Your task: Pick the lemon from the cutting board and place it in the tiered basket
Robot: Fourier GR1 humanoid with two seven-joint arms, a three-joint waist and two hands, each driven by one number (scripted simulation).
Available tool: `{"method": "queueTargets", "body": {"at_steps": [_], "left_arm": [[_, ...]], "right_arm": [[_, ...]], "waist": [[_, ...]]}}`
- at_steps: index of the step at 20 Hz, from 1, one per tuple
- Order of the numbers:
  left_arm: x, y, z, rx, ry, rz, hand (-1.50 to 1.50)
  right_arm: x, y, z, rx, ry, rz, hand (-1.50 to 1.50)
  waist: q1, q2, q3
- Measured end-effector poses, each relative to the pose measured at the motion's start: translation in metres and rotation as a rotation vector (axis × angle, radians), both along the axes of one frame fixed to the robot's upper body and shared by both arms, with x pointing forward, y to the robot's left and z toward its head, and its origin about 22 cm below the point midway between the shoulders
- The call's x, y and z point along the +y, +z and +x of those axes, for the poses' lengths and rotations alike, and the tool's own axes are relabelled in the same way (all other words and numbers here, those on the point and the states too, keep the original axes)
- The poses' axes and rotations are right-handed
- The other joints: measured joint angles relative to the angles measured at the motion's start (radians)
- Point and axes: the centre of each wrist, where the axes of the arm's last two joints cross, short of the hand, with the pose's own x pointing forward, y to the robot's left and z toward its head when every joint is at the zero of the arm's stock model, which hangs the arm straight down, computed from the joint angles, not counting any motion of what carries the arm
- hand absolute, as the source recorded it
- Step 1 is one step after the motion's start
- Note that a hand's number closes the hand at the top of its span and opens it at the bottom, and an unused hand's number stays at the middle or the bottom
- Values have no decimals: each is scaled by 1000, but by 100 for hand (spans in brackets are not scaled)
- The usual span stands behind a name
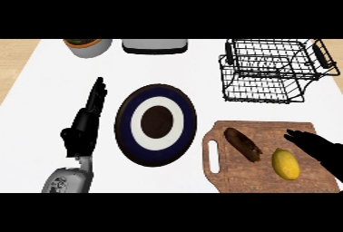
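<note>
A yellow lemon [286,163] lies on the wooden cutting board [264,181] at the lower right, beside a dark brown oblong food item [242,144]. My right hand [321,148] hovers over the board's right side, just right of the lemon, fingers straight and pointing up-left, not touching it. The black wire tiered basket [273,69] stands at the back right with nothing in it. On the left, my left hand [85,120] rests open with fingers pointing away from me.
A round plate [155,123] with dark rim, blue and white rings and a brown centre lies mid-counter. At the back edge stand a plant pot [88,46] and a grey appliance [154,45]. The counter's left edge shows wooden floor beyond.
</note>
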Motion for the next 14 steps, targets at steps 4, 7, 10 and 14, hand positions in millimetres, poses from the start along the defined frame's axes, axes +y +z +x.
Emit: {"method": "queueTargets", "body": {"at_steps": [4, 7, 10, 14], "left_arm": [[-3, 2, -2, 0, 3, 0, 0], [-7, 4, 4, 1, 2, -5, 0], [-5, 1, 2, 0, 3, -1, 0], [-6, -1, -2, 3, -1, -1, 0]], "right_arm": [[7, -3, 7, 7, -1, 4, -150], [10, -11, 7, 14, -6, 5, -150], [5, -20, 9, 19, -8, 13, -150], [10, -28, 16, 18, -5, 19, -150]], "waist": [[0, 0, 0], [-1, 0, 0], [-1, 0, 0], [0, 0, 0]]}}
